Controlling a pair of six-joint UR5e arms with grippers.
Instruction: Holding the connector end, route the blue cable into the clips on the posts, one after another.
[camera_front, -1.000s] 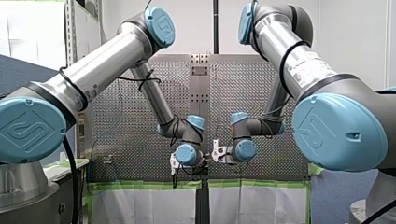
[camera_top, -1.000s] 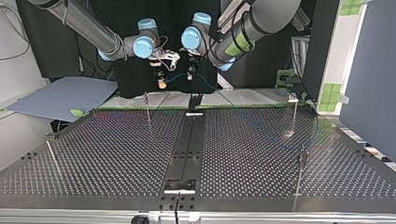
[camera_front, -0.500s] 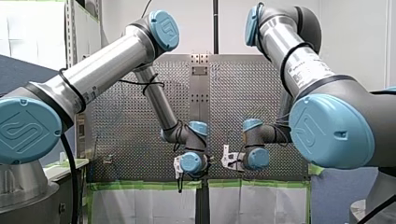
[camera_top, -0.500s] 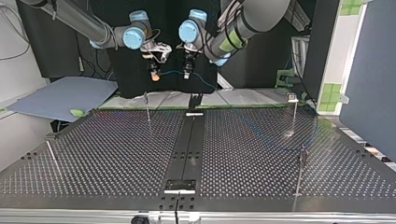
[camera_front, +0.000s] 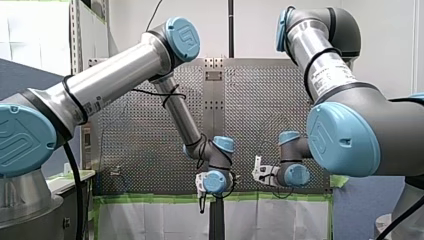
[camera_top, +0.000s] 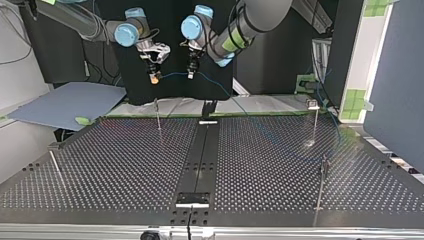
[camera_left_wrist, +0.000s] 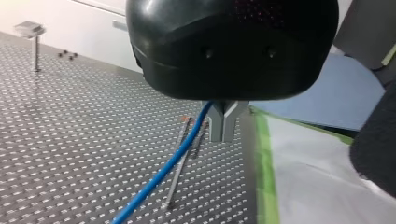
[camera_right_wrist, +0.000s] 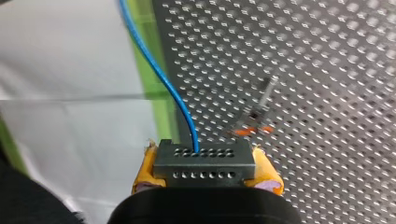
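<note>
Right jaws clenched on connector (camera_right_wrist: 204, 163); left jaws clenched on cable (camera_left_wrist: 163, 172) nearby. Cable span between them runs level, over counter (camera_top: 125, 165) edge on arms' side; remainder trails toward top view's right. Nearest post (camera_top: 158, 114) below right jaws, gap between.

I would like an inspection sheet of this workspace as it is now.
Surface: perforated metal table.
Job's things: blue cable spans the air between both end effectors; four posts stand on the table; whether any clip holds the cable cannot be told.
Clutter: a few small dark bits on the table near a post.
End effectors: right end effector, yellow pads, shut on the black connector; left end effector, metal fingers, shut on the blue cable.
Cables: black lead at my left arm's base.
Surroundings: grey-blue sheet beside the table at the top view's left; green tape at the table's edge.
</note>
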